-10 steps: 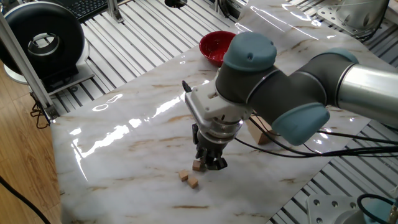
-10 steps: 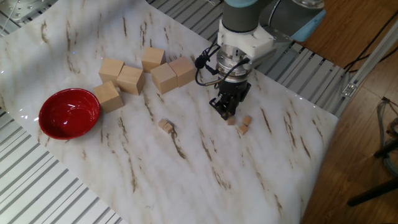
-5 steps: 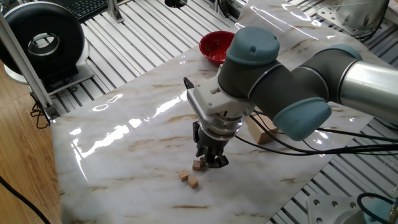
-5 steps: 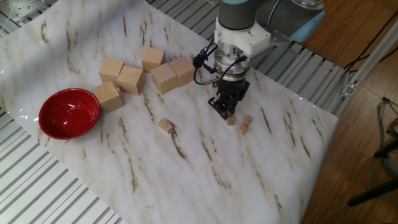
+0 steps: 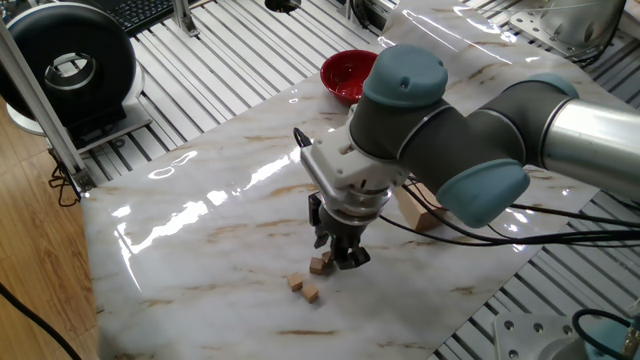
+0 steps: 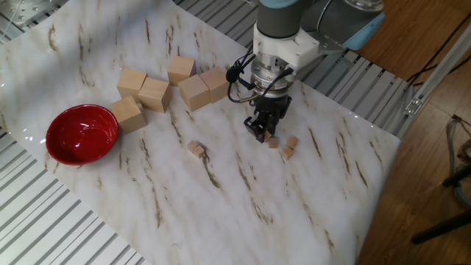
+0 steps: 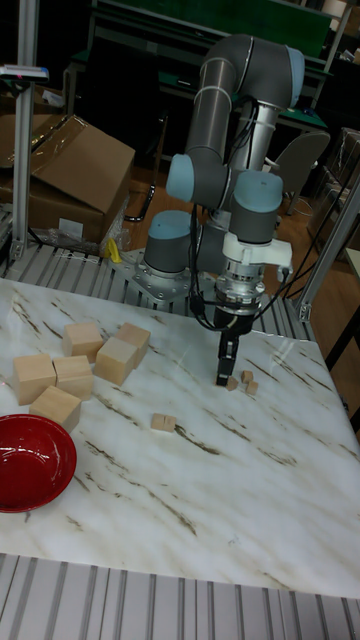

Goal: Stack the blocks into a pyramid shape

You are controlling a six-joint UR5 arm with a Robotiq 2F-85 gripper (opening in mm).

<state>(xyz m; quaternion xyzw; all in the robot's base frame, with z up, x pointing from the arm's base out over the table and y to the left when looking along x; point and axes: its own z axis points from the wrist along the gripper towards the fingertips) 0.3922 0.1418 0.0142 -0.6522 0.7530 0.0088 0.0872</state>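
Claw point(image 6: 266, 137) low over marble table point(image 6: 243, 213), tiny cubes point(image 6: 288, 146) just beside

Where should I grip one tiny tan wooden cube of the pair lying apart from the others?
Take one tiny tan wooden cube of the pair from straight above, fingers on two opposite flat side faces. It lies flat on the marble tabletop with another tiny cube against one side, so only the free opposing pair of sides looks reachable.

Bright overhead light in both fixed views; white glare streaks on the glossy marble table point(image 5: 190, 215) toward its far edge and left corner. Soft short shadow under the gripper point(image 6: 263, 135). Tall fixed view dimmer, dark background, slightly soft. The tiny cubes are poorly resolved throughout.
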